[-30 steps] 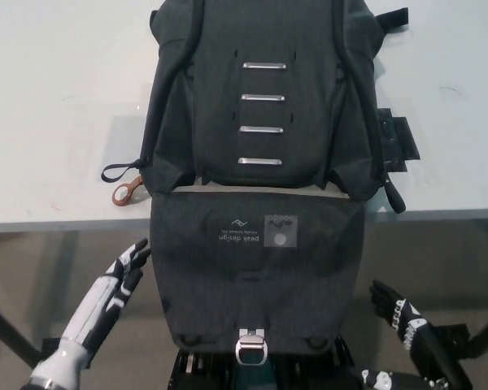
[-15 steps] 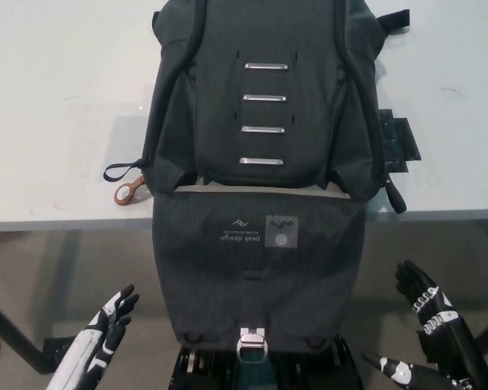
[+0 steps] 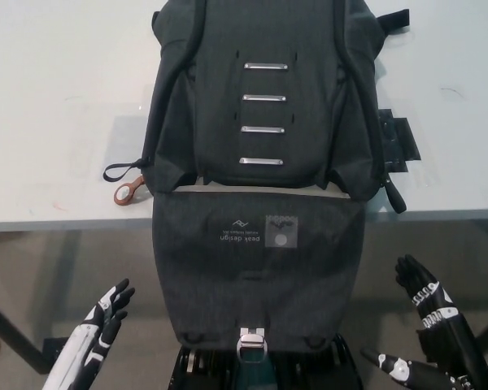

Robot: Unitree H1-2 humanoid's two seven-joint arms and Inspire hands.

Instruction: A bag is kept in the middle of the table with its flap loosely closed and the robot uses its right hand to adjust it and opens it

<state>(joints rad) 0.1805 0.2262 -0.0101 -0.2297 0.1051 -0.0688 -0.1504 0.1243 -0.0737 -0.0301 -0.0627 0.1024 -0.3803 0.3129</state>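
A dark grey bag lies on the white table. Several metal latch bars run down its front. Its flap hangs open over the table's front edge, with a metal buckle at its lower end and a logo patch. My black right hand is below the table edge at the lower right, open, apart from the flap. At the lower left my white left hand rests low, open, holding nothing.
A black strap with a brown ring lies left of the bag near the table edge. Black strap ends lie at the bag's right. Below the table edge is grey floor and a table leg.
My left hand moved from beside the flap's left edge to the lower left. My right hand shifted a little right and up. The bag has not moved.
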